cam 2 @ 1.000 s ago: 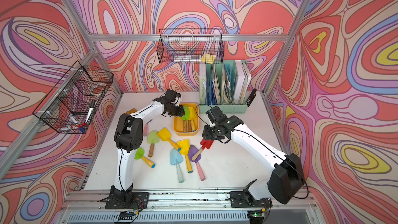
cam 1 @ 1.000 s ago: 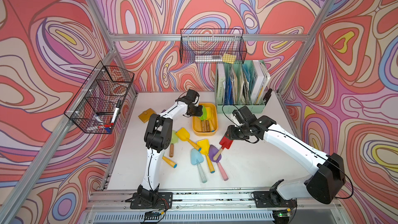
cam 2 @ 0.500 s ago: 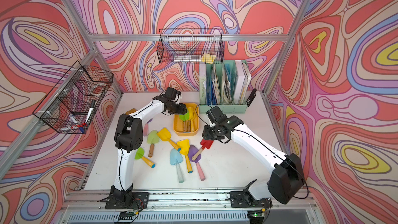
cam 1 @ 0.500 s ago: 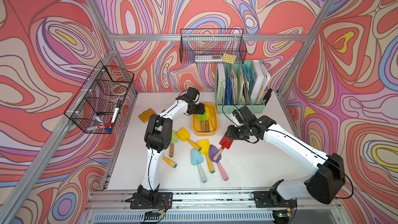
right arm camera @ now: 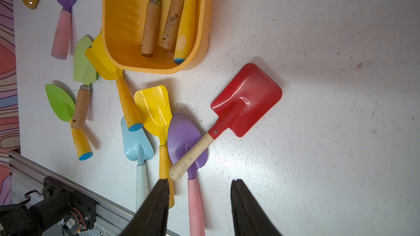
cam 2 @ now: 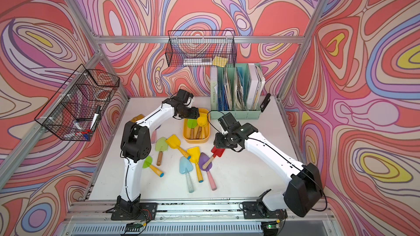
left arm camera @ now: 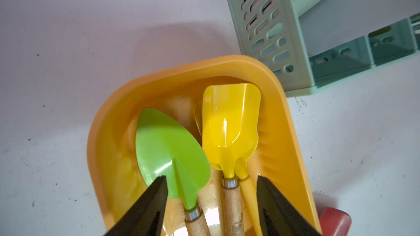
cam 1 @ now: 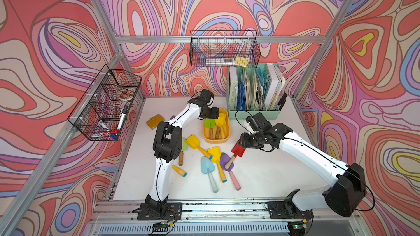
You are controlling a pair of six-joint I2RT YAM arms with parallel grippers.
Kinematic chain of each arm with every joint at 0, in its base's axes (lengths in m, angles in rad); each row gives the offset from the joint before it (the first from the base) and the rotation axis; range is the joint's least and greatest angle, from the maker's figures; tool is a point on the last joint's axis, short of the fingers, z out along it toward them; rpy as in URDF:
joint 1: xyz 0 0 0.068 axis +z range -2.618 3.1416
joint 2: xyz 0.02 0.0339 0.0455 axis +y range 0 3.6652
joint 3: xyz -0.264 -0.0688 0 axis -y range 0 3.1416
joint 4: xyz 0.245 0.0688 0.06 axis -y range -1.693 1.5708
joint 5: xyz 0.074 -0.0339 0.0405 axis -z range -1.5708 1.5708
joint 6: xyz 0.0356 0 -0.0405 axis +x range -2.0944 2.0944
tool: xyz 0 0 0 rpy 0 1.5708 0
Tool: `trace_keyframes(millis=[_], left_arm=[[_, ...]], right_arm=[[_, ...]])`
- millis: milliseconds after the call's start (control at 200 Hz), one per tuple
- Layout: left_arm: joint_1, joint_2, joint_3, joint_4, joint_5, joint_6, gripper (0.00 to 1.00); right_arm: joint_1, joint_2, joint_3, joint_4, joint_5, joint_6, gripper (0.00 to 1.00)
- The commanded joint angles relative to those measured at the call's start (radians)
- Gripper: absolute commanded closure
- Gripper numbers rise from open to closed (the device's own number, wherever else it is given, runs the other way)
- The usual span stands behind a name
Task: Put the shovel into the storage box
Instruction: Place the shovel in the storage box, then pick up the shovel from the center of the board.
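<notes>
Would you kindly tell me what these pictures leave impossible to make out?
Left wrist view: the wooden handles of the green pointed metal trowel and yellow metal scoop are cut off by the edge.
Top views: the left pincer is too small and dark to show its opening.
Right wrist view: purple trowel's pink handle leaves the frame.

Swirly pink-red walls [cam 1: 227,7] enclose a white table [cam 1: 261,178].
</notes>
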Motion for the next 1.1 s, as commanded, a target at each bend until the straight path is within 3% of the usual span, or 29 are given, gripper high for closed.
trace_keyframes(millis=[0, 225, 456, 616, 806, 1097], left_arm=[[-0.014, -0.074, 0.037, -0.046, -0.015, 0.005, 0.32], [-0.037, -0.159, 0.037, -0.070, -0.019, 0.002, 0.32], [-0.063, -0.273, -0.034, -0.071, -0.018, -0.012, 0.32], [-0.082, -0.364, -0.154, -0.035, 0.005, -0.042, 0.32], [-0.100, -0.487, -0.347, 0.059, 0.050, -0.091, 0.21], [-0.106, -0.595, -0.534, 0.148, 0.105, -0.132, 0.16]], right_arm=[[0.004, -0.035, -0.020, 0.009, 0.003, 0.015, 0.54], [0.005, -0.048, -0.073, 0.022, 0.004, 0.091, 0.54], [0.024, -0.051, -0.171, 0.091, 0.022, 0.259, 0.54], [0.069, -0.010, -0.213, 0.159, 0.041, 0.396, 0.54], [0.139, 0.071, -0.243, 0.287, 0.046, 0.550, 0.53], [0.186, 0.152, -0.268, 0.339, 0.085, 0.683, 0.51]])
